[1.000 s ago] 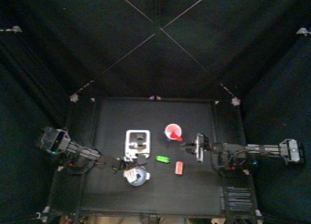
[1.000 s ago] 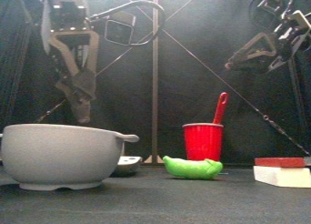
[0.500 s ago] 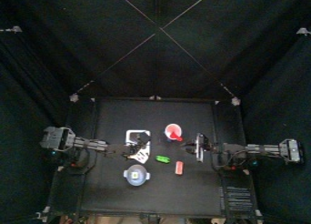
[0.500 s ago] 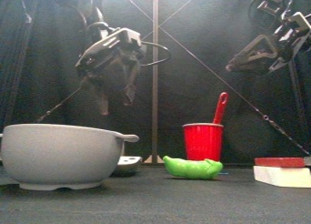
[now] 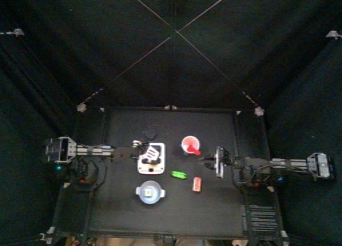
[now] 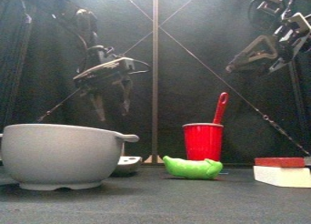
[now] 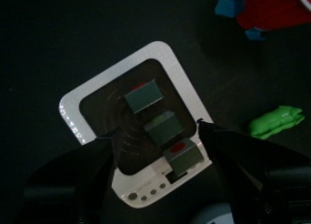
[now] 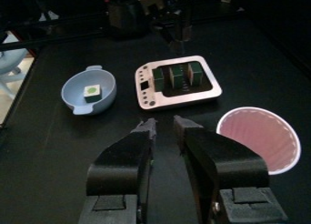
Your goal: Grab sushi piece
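Observation:
A white tray (image 7: pixel 91 105) holds three dark sushi pieces (image 7: pixel 165 129) in a row. In the left wrist view my left gripper (image 7: pixel 158 141) hovers right above them, its jaws spread wide with nothing between them. From above, the left gripper (image 5: pixel 138 148) is at the tray's (image 5: pixel 151 165) far left corner. Another sushi piece (image 8: pixel 89 91) lies in the grey bowl (image 8: pixel 73 100). A red-topped white piece (image 6: pixel 282 171) lies at the front right. My right gripper (image 8: pixel 165 126) hangs open and empty to the right of the tray.
A red cup (image 6: pixel 203 141) with a red stick in it stands behind a green item (image 6: pixel 195 168). The grey bowl (image 6: pixel 61 155) sits large at the front left. Black curtains close in the back and sides of the table.
The left gripper has swung from above the bowl back over the tray and tilted down, still open. The right arm has not moved.

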